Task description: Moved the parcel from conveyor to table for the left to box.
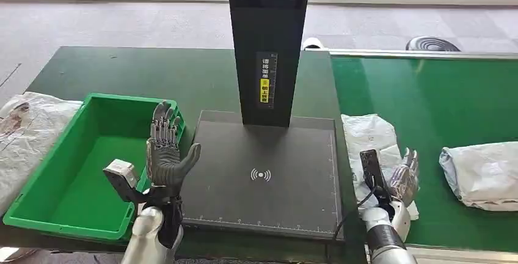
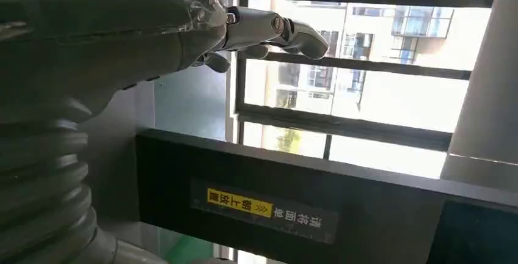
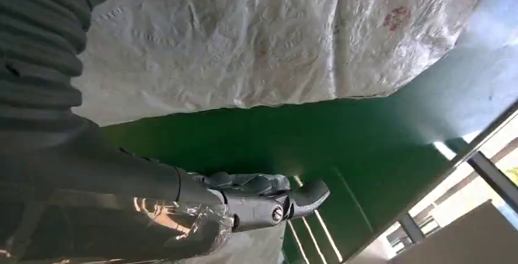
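While reaching for the near parcel [image 1: 372,139] on the conveyor [image 1: 427,87], at two o'clock from the scanner pad [image 1: 262,175]: close around the bunched plastic, lift clear of the belt edge, set down at nine o'clock on the pad. Right hand [image 1: 404,178] spread, empty, beside the parcel, contact unclear. Left hand [image 1: 166,154] raised, fingers spread, empty, by the green bin [image 1: 36,197]

Parcel-sorting stn: green conveyor [image 1: 427,87], scan stand [image 1: 266,44] w/ pad, green bin [image 1: 43,194].
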Motion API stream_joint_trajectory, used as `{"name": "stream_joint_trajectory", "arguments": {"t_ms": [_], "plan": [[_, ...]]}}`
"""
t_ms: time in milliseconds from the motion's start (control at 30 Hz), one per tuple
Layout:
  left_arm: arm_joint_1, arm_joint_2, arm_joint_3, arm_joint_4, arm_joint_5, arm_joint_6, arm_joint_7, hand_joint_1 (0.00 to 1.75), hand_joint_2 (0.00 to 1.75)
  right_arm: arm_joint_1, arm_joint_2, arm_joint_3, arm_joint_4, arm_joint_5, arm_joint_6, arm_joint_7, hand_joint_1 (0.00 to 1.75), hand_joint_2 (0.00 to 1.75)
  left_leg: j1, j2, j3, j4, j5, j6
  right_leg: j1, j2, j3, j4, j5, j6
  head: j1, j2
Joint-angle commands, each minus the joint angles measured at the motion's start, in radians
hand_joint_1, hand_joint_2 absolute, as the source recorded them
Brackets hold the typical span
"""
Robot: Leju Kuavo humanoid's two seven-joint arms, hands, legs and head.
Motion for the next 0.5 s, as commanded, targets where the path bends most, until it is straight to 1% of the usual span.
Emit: {"name": "stream_joint_trajectory", "arguments": {"t_ms": [33, 133, 167, 267, 300, 367, 500], "plan": [[0.046, -0.047, 0.005, 0.054, -0.001, -0.007, 0.002, 0.00, 1.75, -0.018, -0.063, 0.048, 0.124, 0.037, 0.041, 0.089, 0.00, 1.75, 0.000, 0.001, 0.003, -0.002, 0.000, 0.001, 0.000, 0.001, 0.003, -0.003, 0.000, 0.000, 0.000, 0.000], [0.042, -0.046, 0.002, 0.065, -0.002, -0.013, 0.002, 0.00, 1.75, -0.013, -0.065, 0.054, 0.130, 0.048, 0.055, 0.116, 0.00, 1.75, 0.000, 0.002, 0.005, -0.005, 0.000, 0.001, 0.000, 0.001, 0.005, -0.006, 0.001, 0.000, 0.000, 0.000], [0.042, -0.045, 0.001, 0.067, -0.003, -0.014, 0.002, 0.00, 1.75, -0.010, -0.066, 0.056, 0.131, 0.050, 0.059, 0.122, 0.00, 1.75, 0.000, 0.001, 0.003, -0.002, 0.000, 0.001, 0.000, 0.000, 0.003, -0.003, 0.000, 0.000, 0.000, 0.000], [0.042, -0.045, 0.001, 0.067, -0.003, -0.014, 0.002, 0.00, 1.75, -0.010, -0.066, 0.056, 0.131, 0.050, 0.059, 0.122, 0.00, 1.75, 0.000, 0.001, 0.005, -0.004, 0.000, 0.001, 0.000, 0.001, 0.005, -0.005, 0.001, 0.000, 0.000, 0.000], [0.042, -0.045, 0.001, 0.067, -0.003, -0.014, 0.002, 0.00, 1.75, -0.010, -0.066, 0.056, 0.131, 0.050, 0.059, 0.122, 0.00, 1.75, 0.000, 0.001, 0.003, -0.002, 0.000, 0.001, 0.000, 0.000, 0.003, -0.003, 0.000, 0.000, 0.000, 0.000], [0.037, -0.044, 0.006, 0.079, 0.001, -0.012, 0.002, 0.00, 1.75, -0.004, -0.066, 0.056, 0.128, 0.052, 0.078, 0.135, 0.00, 1.75, 0.000, 0.002, 0.004, -0.004, 0.000, 0.001, 0.000, 0.001, 0.004, -0.005, 0.001, 0.000, 0.000, 0.000], [0.030, -0.040, 0.016, 0.087, 0.004, -0.014, 0.002, 0.00, 1.75, -0.003, -0.071, 0.084, 0.136, 0.097, 0.107, 0.207, 0.00, 1.75, 0.000, 0.001, 0.003, -0.002, 0.000, 0.001, 0.000, 0.000, 0.003, -0.003, 0.000, 0.000, 0.000, 0.000]]}}
